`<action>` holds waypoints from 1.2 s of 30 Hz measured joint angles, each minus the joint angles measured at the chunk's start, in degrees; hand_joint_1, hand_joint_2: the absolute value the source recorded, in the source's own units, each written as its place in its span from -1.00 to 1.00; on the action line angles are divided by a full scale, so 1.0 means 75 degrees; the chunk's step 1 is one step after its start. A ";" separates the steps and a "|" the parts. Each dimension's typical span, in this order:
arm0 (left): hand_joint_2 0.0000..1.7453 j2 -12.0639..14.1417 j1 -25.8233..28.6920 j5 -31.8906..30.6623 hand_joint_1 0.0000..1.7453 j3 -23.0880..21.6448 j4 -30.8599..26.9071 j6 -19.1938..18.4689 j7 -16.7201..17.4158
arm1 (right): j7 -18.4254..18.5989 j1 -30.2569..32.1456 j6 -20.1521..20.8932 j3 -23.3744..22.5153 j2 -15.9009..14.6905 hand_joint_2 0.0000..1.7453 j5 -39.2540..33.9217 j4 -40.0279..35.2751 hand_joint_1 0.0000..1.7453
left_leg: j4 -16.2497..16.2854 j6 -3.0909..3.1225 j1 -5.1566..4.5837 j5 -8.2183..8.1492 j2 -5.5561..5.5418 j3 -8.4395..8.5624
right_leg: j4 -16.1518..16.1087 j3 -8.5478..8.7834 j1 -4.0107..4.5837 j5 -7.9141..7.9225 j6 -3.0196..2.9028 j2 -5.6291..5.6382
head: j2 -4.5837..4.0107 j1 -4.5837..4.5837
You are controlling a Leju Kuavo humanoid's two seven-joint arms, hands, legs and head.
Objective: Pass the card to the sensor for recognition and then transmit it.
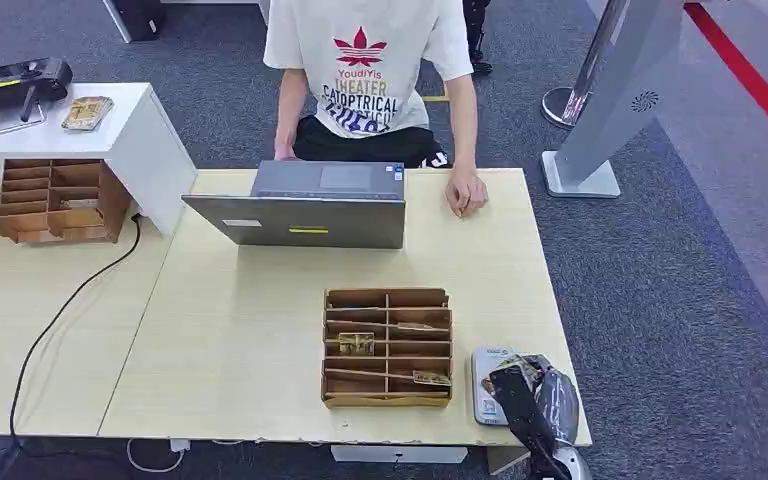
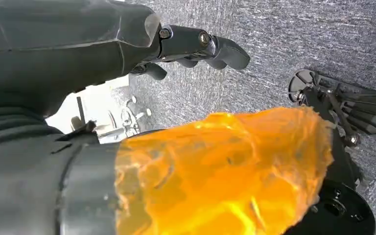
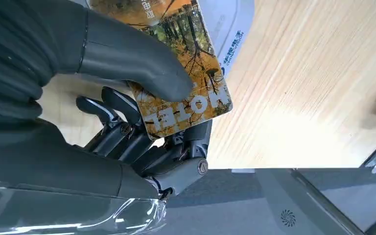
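Laptop open at far table edge, person behind it; black cable left.

On the table, the laptop stands behind the card organizer; the sensor lies just right of that organizer, near the table's front edge

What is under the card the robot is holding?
Under the orange tree-patterned hotel card, pinched by the right hand, lies a white flat card sensor on the pale wooden table. The card and thumb cover most of the sensor's face.
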 joint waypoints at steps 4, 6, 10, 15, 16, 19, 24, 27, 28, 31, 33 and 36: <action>-1.00 0.0000 0.0000 -0.0003 -1.00 0.0000 0.0000 0.0003 0.0006 | -0.0024 -0.0001 -0.0015 0.0000 0.0000 1.00 -0.0003 0.0023 1.00 | 0.0000 0.0000 0.0000 0.0000 0.0000 0.0000 | 0.0000 0.0000 0.0000 0.0000 0.0000 0.0000 | 0.0000 0.0000; -1.00 0.0000 0.0000 -0.0003 -1.00 0.0000 0.0000 0.0003 0.0014 | -0.0032 -0.0003 -0.0023 0.0003 0.0000 1.00 -0.0003 0.0032 1.00 | 0.0000 0.0000 0.0000 0.0000 0.0000 0.0000 | 0.0000 0.0000 0.0000 0.0000 0.0000 0.0000 | 0.0000 0.0000; -1.00 0.0000 0.0000 -0.0015 -1.00 0.0000 0.0000 0.0003 0.0029 | -0.0038 -0.0006 -0.0023 0.0003 0.0000 1.00 -0.0003 0.0041 1.00 | 0.0000 0.0000 0.0000 0.0000 0.0000 0.0000 | 0.0000 0.0001 0.0000 0.0000 0.0000 0.0000 | 0.0000 0.0000; -1.00 0.0000 0.0000 -0.0026 -1.00 -0.0003 0.0000 0.0003 0.0052 | -0.0044 -0.0009 -0.0032 0.0009 0.0000 1.00 -0.0003 0.0050 1.00 | 0.0000 0.0000 0.0000 0.0000 0.0000 0.0001 | 0.0000 0.0002 0.0000 0.0000 0.0000 0.0000 | 0.0000 0.0000; -1.00 0.0000 0.0000 -0.0026 -1.00 -0.0003 0.0000 0.0003 0.0055 | -0.0044 -0.0010 -0.0032 0.0009 0.0000 1.00 -0.0003 0.0050 1.00 | 0.0000 0.0000 0.0000 0.0000 0.0000 0.0001 | 0.0000 0.0002 0.0000 0.0000 0.0000 0.0000 | 0.0000 0.0000; -1.00 0.0000 0.0000 -0.0029 -1.00 -0.0003 0.0000 0.0000 0.0061 | -0.0053 -0.0017 -0.0032 0.0018 0.0000 1.00 -0.0003 0.0064 1.00 | 0.0000 0.0000 0.0000 0.0000 0.0000 0.0001 | 0.0000 0.0003 0.0000 0.0000 0.0000 0.0000 | 0.0000 0.0000; -1.00 0.0000 0.0000 -0.0032 -1.00 -0.0003 0.0000 -0.0003 0.0061 | -0.0053 -0.0031 -0.0044 0.0032 0.0000 1.00 -0.0003 0.0085 1.00 | 0.0000 0.0000 0.0000 0.0000 0.0000 0.0002 | 0.0000 0.0004 0.0000 0.0000 0.0000 0.0000 | 0.0000 0.0000; -1.00 0.0000 0.0000 -0.0038 -1.00 -0.0006 0.0000 -0.0003 0.0061 | -0.0050 -0.0039 -0.0044 0.0041 0.0000 1.00 -0.0003 0.0093 1.00 | 0.0000 0.0000 0.0000 0.0000 0.0000 0.0003 | 0.0000 0.0004 0.0000 0.0000 0.0000 0.0000 | 0.0000 0.0000; -1.00 0.0000 0.0000 -0.0035 -1.00 -0.0009 0.0000 -0.0003 0.0061 | -0.0050 -0.0042 -0.0047 0.0044 0.0000 1.00 -0.0003 0.0099 1.00 | 0.0000 0.0000 0.0000 0.0000 0.0000 0.0003 | 0.0000 0.0004 0.0000 0.0000 0.0000 0.0000 | 0.0000 0.0000; -1.00 0.0000 0.0000 -0.0035 -1.00 -0.0009 0.0000 -0.0003 0.0061 | -0.0050 -0.0048 -0.0052 0.0053 0.0000 1.00 -0.0003 0.0108 1.00 | 0.0000 0.0000 0.0000 0.0000 0.0000 0.0004 | 0.0000 0.0005 0.0000 0.0000 0.0000 0.0000 | 0.0000 0.0000; -1.00 0.0000 0.0000 -0.0035 -1.00 -0.0009 0.0000 -0.0003 0.0061 | -0.0050 -0.0049 -0.0052 0.0056 0.0000 1.00 -0.0003 0.0108 1.00 | 0.0000 0.0000 0.0000 0.0000 0.0000 0.0004 | 0.0000 0.0005 0.0000 0.0000 0.0000 0.0000 | 0.0000 0.0000; -1.00 0.0000 0.0000 -0.0032 -1.00 -0.0009 0.0000 -0.0003 0.0061 | -0.0050 -0.0050 -0.0052 0.0059 0.0000 1.00 -0.0003 0.0111 1.00 | 0.0000 0.0000 0.0000 0.0000 0.0001 0.0005 | 0.0000 0.0006 0.0000 0.0000 0.0000 0.0000 | 0.0000 0.0000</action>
